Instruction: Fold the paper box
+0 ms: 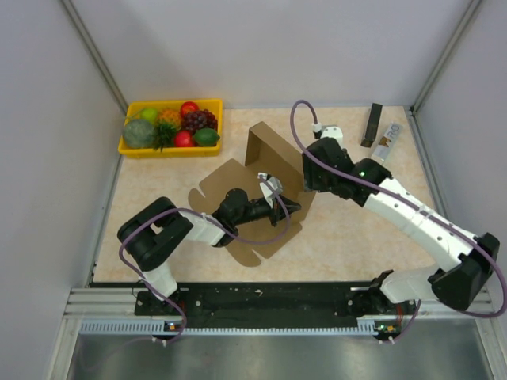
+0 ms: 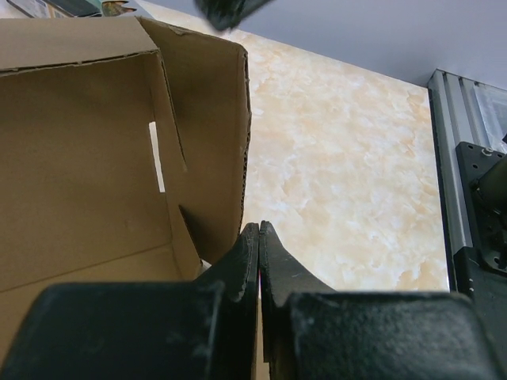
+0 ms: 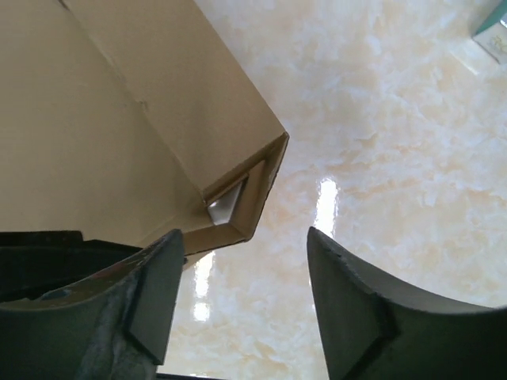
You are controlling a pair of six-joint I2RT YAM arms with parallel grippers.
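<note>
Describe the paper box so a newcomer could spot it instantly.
Start at the beige table, seen from above; the paper box sits mid-table. It is the only brown cardboard there, half-folded with some walls up and flaps lying flat, and larger than the yellow fruit tray at the far-left corner.

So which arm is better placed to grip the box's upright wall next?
Right, probably: the right jaws stand open at a corner of the paper box, while the left jaws are shut beside its side wall and need reopening.
</note>
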